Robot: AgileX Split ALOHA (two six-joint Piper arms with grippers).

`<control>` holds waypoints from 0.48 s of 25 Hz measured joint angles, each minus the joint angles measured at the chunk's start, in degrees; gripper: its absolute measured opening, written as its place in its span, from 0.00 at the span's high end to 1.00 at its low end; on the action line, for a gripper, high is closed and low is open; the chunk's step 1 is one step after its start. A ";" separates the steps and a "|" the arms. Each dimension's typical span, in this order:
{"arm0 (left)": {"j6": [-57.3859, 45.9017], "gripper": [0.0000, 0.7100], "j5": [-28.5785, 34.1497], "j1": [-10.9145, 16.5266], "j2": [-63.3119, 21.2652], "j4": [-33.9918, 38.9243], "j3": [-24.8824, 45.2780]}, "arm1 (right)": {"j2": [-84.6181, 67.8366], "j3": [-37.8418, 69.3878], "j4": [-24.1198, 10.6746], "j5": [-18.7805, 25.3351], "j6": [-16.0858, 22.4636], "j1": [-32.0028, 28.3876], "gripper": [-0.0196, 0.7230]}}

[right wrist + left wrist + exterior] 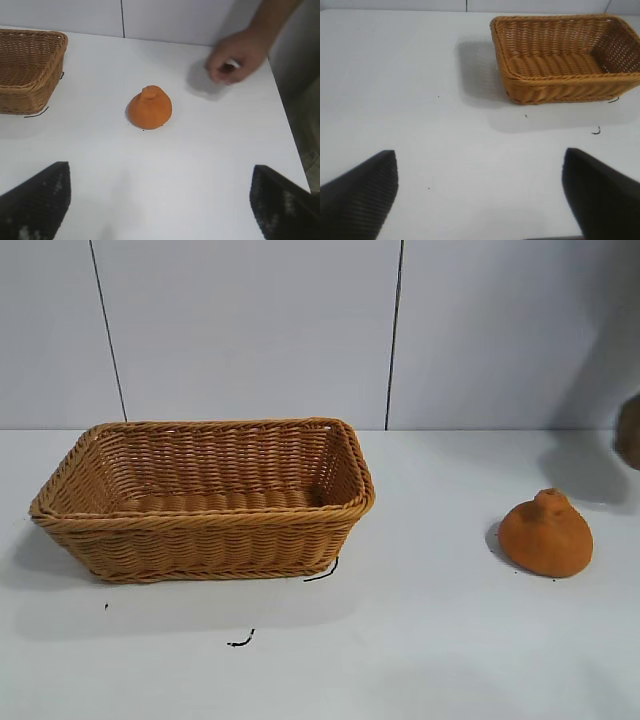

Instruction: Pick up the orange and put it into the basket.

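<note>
The orange (546, 534), a dull-orange dome with a small knob on top, sits on the white table at the right; it also shows in the right wrist view (150, 108). The tan wicker basket (205, 522) stands at the left, with nothing showing inside; it shows in the left wrist view (560, 75) and partly in the right wrist view (27, 87). My left gripper (480, 187) is open above bare table, well away from the basket. My right gripper (160, 195) is open above bare table, short of the orange. Neither gripper shows in the exterior view.
A person's hand (237, 57) is above the table beyond the orange, and shows at the right edge of the exterior view (628, 430). Short black marks (240, 641) lie on the table in front of the basket. The table's right edge (287, 130) is near the orange.
</note>
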 joint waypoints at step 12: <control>0.00 0.10 -0.05 0.00 0.00 0.00 0.00 | 18.30 -3.54 0.00 0.48 0.00 0.00 0.04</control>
